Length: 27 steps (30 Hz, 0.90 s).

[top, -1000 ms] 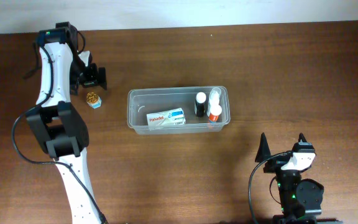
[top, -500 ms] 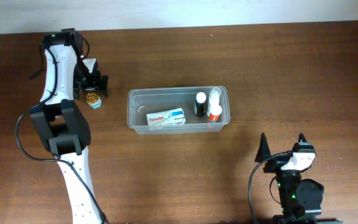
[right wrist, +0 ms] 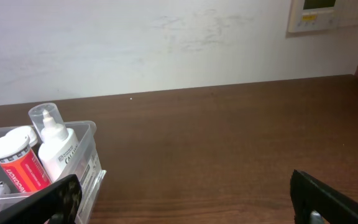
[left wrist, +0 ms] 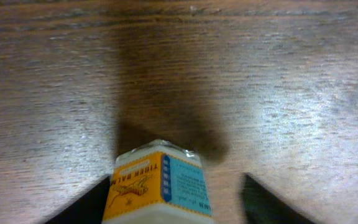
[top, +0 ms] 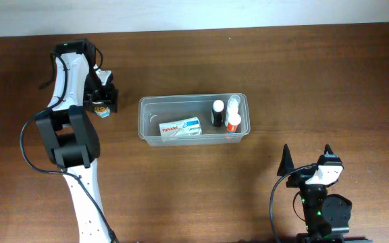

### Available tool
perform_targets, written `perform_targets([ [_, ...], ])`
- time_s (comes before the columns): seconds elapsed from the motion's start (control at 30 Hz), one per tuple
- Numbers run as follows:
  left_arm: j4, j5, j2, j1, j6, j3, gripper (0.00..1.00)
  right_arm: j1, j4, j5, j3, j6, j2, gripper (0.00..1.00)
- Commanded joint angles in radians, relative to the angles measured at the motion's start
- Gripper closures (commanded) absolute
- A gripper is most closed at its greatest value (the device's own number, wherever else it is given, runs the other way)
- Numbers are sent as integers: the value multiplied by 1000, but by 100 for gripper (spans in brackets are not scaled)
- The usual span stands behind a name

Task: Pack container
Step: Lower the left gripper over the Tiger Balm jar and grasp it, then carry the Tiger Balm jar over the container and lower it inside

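Container (top: 151,110) sits mid-table, long side running left-right, upright and open-topped. Inside I see a Panadol box (top: 181,127) lying flat towards the left. At the right end three bottles stand close together: a black bottle (top: 217,112) with a white cap, a white bottle (top: 233,104) with a clear cap, and a red bottle (top: 232,123) with a white cap. Right wrist view shows the tub's corner low left, with the red and white bottles side by side against the end wall.

Left of the tub, apart from it, a small Tiger Balm jar (top: 100,108) stands on the wooden table (top: 316,74). Left gripper (top: 102,100) is right over it. In the left wrist view the fingers (left wrist: 82,208) are spread, one on each side of the jar, with a clear gap on the right side; not clamped.

Right gripper (top: 307,155) is at the near right edge, well away from the tub, claw wide apart, nothing between.
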Motion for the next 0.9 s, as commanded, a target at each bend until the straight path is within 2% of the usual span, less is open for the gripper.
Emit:
perform_targets([
  [0.0,6,0,14,1,9,-20,60,-6,-8,4,-5,0,-8,2],
  [0.13,8,0,14,1,3,-20,68,-6,-8,4,-5,0,-8,2],
  [0.5,-28,12,14,1,-55,3,67,-6,-8,4,-5,0,-8,2],
  [0.77,-217,83,13,-3,-55,222,67,-6,-8,4,-5,0,-8,2],
  [0.87,-232,122,-23,-24,-66,275,67,-6,-7,4,-5,-1,-8,2],
])
